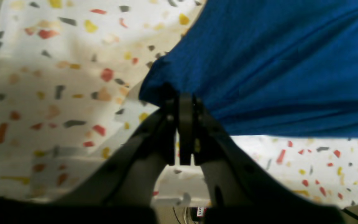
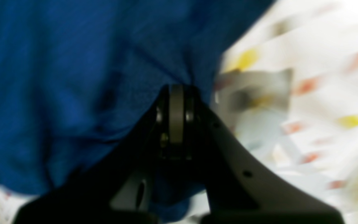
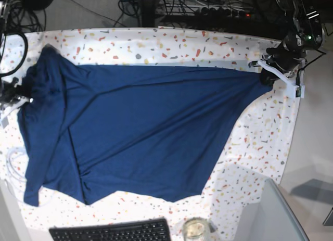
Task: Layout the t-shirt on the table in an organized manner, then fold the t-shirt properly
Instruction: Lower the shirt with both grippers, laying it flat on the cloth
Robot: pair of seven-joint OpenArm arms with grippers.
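Wrist views showed each grip close up: the left gripper point(image 1: 185, 102) clamped tight on a bunched corner of the t-shirt point(image 1: 275, 71), the right gripper point(image 2: 176, 93) likewise pinched shut on blue cloth, though blurred. Only the base view gave the whole garment, stretched across the table point(image 3: 260, 142) between both arms, left side crumpled. At the near edge sat a black keyboard point(image 3: 112, 232) and a glass jar point(image 3: 195, 229), clear of the shirt.

t-shirt point(image 3: 140, 129) spread across table point(image 3: 260, 142)
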